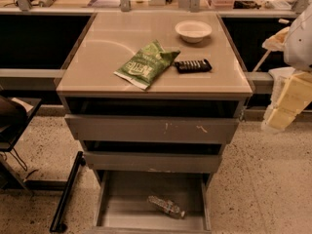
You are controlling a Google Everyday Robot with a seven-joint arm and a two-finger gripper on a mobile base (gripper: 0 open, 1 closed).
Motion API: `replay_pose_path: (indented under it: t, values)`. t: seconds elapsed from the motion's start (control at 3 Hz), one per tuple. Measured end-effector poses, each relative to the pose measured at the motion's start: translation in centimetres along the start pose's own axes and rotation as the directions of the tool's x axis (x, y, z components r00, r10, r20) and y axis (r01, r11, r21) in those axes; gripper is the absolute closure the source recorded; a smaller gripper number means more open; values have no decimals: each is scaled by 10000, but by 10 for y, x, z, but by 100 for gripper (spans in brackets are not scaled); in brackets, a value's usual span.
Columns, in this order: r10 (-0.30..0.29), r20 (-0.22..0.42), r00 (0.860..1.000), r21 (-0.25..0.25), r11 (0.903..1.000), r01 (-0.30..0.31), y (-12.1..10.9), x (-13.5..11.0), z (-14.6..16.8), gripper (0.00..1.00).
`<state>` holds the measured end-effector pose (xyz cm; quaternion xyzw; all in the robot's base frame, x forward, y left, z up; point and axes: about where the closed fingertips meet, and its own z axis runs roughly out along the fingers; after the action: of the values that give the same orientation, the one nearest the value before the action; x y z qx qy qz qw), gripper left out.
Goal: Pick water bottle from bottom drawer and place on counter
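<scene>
At 6 o'clock the bottom drawer [104, 199] stands open beneath two jutting upper drawers [151, 129], with the water bottle [166, 206] on its side inside. A black-wrapped snack bar lies on the counter [225, 80] surface. Your gripper [282, 108] hangs at 3 o'clock, well apart; it is spread open. Reaching down, you risk clipping those drawers or rolling the bottle.

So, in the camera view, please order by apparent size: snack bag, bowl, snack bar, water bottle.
1. green snack bag
2. white bowl
3. black snack bar and water bottle look alike; depth differs, so no ranking.
The hand hangs at the right edge, beside the counter.
</scene>
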<state>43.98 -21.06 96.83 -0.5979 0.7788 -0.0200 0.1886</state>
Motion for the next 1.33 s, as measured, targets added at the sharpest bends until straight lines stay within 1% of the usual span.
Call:
replay_pose_path:
  t: [0.33, 0.67, 1.0, 1.33]
  values:
    - [-193, 1010, 9947, -313, 9993, 226, 24, -14, 30, 0]
    - [200, 2571, 9662, -1054, 9944, 75, 73, -50, 88, 0]
    - [568, 3196, 9458, -2225, 9748, 167, 125, -94, 177, 0]
    - [1209, 2550, 9593, -3915, 9201, -119, 186, -101, 302, 0]
